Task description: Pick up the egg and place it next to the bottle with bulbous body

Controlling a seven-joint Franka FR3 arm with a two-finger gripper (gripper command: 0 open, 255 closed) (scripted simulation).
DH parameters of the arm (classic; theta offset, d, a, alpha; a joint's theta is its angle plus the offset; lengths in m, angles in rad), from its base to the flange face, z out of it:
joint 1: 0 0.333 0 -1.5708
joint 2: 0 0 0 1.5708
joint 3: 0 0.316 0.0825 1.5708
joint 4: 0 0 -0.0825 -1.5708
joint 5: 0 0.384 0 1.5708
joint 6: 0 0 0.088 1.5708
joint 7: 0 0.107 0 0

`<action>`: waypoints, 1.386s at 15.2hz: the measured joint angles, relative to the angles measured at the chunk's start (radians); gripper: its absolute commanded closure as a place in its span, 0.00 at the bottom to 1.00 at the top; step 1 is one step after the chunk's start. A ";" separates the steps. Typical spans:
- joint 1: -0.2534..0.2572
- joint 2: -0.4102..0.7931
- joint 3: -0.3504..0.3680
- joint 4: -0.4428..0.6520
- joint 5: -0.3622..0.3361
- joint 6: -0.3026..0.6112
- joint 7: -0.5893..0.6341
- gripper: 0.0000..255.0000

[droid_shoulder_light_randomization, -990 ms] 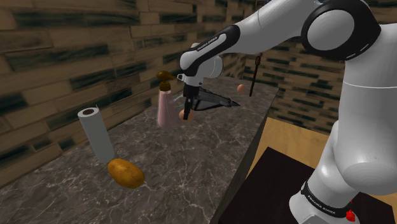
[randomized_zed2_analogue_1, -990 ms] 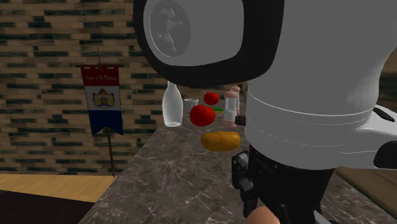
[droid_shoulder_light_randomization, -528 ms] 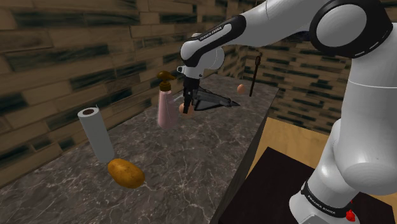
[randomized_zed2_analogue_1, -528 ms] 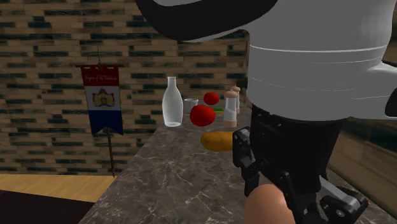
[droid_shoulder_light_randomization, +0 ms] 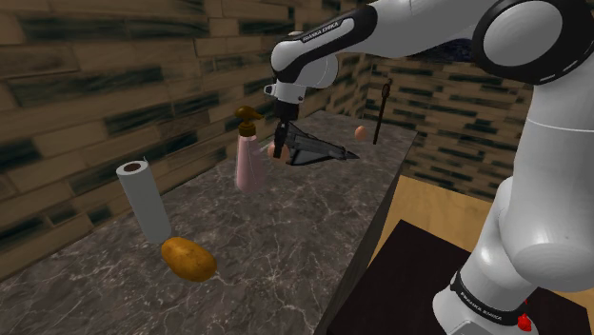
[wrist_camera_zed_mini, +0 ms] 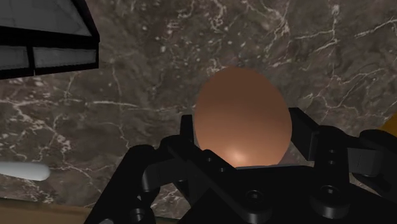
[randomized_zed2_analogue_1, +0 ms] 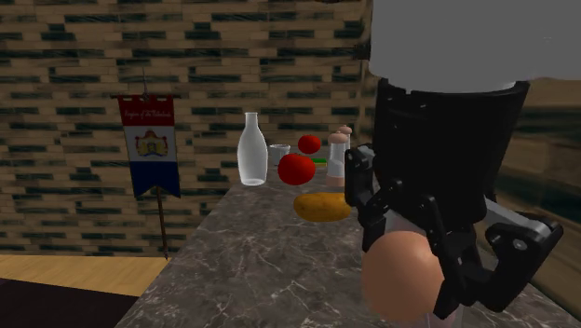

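The counter (droid_shoulder_light_randomization: 286,238) lies below the gripper (wrist_camera_zed_mini: 245,137), and the gripper hangs above it at the end of the arm (droid_shoulder_light_randomization: 419,38), not touching the stone.

The bottle (randomized_zed2_analogue_1: 249,151) that I take for the one you want, pale with a round body and a thin neck, stands well apart from the gripper, at the other end of the counter. A potato (randomized_zed2_analogue_1: 323,207) lies between it and the gripper.

The fingers are closed part way, as far as the egg (randomized_zed2_analogue_1: 402,275) lets them, and they clasp it on both sides. The egg is brown. It sits between the fingers with its rounded end pointing out past the tips, and it is off the counter, with open space under it.

So I judge that the first half of your task is done: the egg is picked up and looks firmly held. The second half is all left. You need to carry the egg over the potato to the bottle, bring it down just beside the bottle's body, and only then open the fingers. An egg may roll, so set it down low.
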 measured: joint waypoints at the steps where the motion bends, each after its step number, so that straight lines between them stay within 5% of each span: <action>1: 0.000 -0.005 0.000 0.007 -0.003 -0.011 0.004 1.00; 21: -0.005 -0.052 -0.009 0.215 -0.039 -0.256 0.078 1.00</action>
